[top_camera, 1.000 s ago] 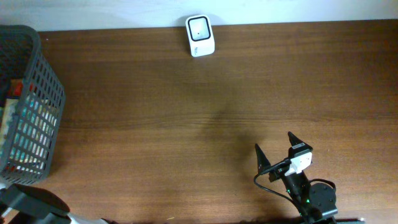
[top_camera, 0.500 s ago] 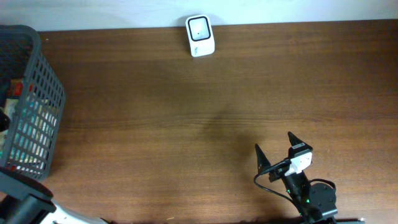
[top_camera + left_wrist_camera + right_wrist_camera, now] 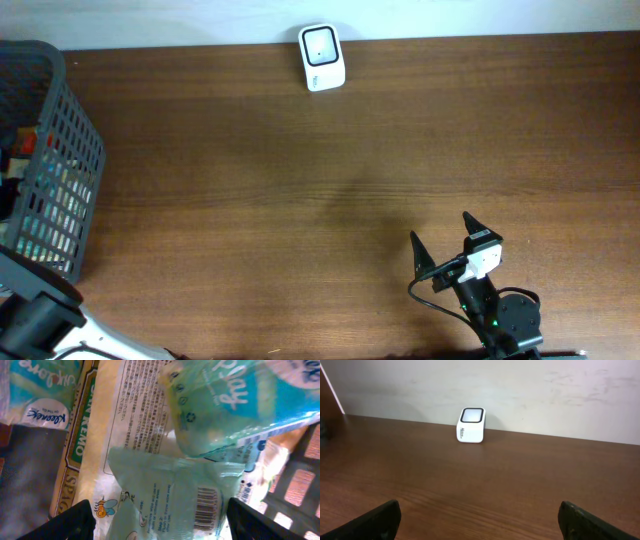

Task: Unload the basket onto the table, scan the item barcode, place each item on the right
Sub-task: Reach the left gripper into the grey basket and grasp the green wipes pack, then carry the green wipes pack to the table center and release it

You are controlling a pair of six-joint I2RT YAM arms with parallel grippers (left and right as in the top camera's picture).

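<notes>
At left gripper [image 3: 165,522]: spread wide, straddling pale teal packet [image 3: 160,485], not visibly clamped. Down in basket [image 3: 75,150], left, among other packs [image 3: 235,405], barcode [image 3: 206,507] showing. At right gripper [image 3: 440,226]: agape, empty, near right. Farther off: scanner [image 3: 322,57], far edge, well apart. Judged early: no lift, no scan; yet to grip, carry, present.

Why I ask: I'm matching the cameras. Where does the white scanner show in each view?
Overhead: scanner top centre, at the table's far edge.
Left wrist: not in it; only packets in the basket.
Right wrist: scanner upper left of centre, before the wall.
Shared landmark: the table edge against the pale wall, in overhead and right wrist.
</notes>
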